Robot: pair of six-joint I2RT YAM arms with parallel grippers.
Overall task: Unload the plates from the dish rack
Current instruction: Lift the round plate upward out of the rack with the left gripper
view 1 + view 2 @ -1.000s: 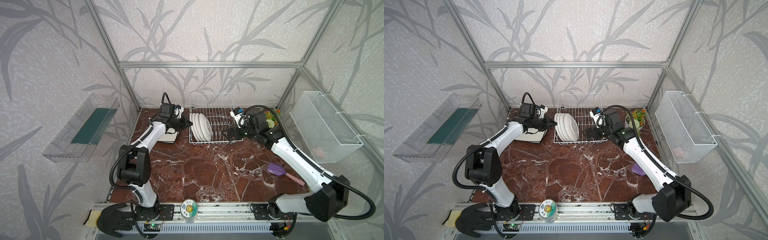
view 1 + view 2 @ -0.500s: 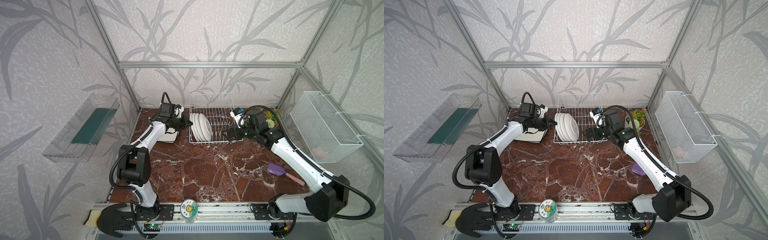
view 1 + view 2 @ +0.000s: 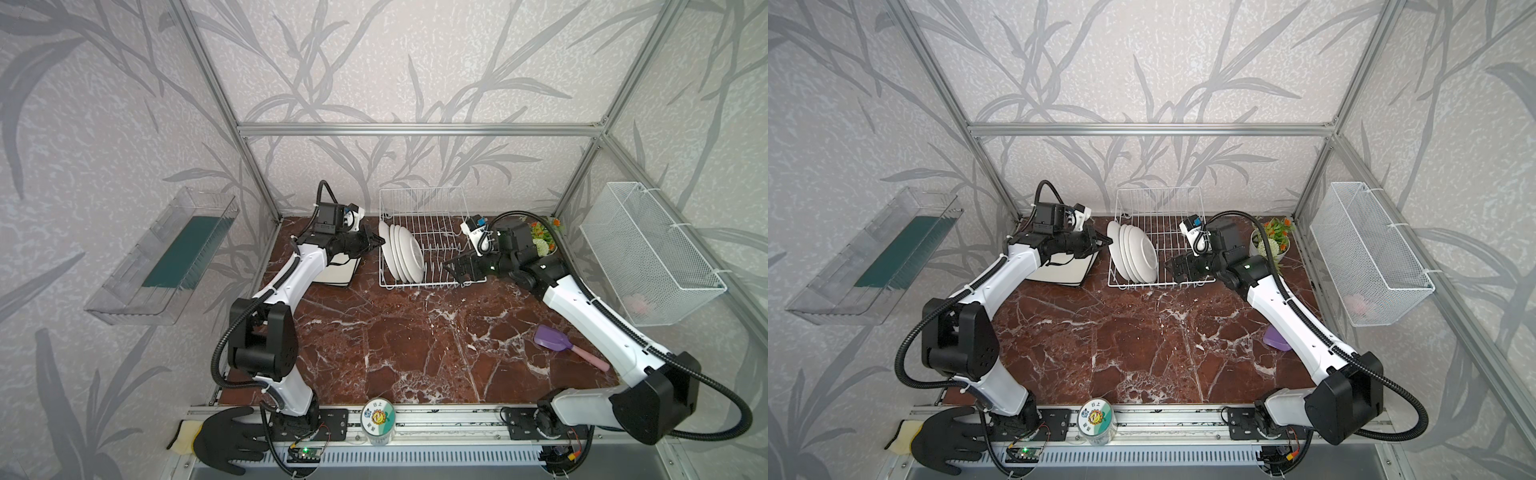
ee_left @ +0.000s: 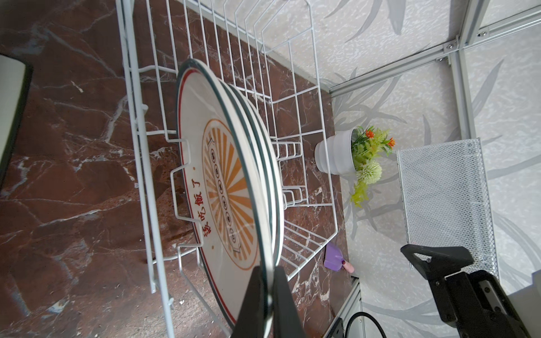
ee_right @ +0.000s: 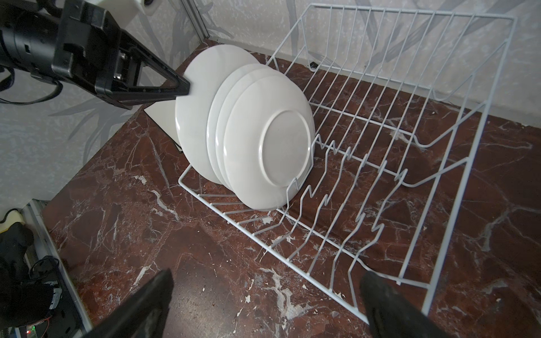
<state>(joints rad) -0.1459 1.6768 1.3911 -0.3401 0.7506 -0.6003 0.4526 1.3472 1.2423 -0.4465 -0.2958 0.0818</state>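
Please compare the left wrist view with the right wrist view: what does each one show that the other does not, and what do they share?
Only the left wrist view shows the orange printed face of the end plate, the flower pot, the purple scoop and the mesh basket. Only the right wrist view shows the plain white backs of the four plates. Both show the dish rack, the marble table and the left gripper shut on the end plate's rim.

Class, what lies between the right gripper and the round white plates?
Only bare upright tines of the white wire dish rack over brown marble tabletop, shown in the right wrist view.
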